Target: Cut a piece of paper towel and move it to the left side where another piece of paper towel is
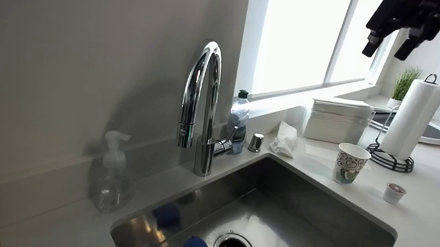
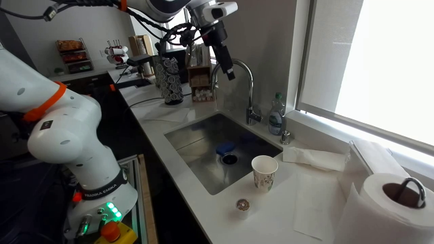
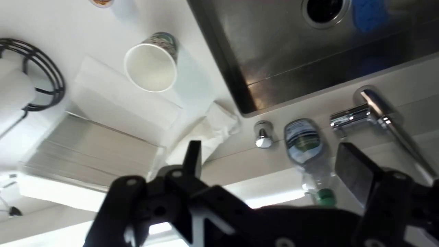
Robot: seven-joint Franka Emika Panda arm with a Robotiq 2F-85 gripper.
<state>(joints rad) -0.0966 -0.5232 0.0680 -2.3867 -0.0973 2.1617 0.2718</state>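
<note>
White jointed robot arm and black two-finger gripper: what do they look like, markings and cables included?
The smooth, rounded white robot arm carries flat orange bands, bundled black cables and, near its white base, a black band lettered FRANKA EMIKA. Green lights glow on the base. The angular black two-finger gripper has flat, greyish finger pads in the wrist view.

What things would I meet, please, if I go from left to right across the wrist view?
White paper towel roll, paper cup, crumpled white paper, chrome cap, soap bottle, chrome faucet.
</note>
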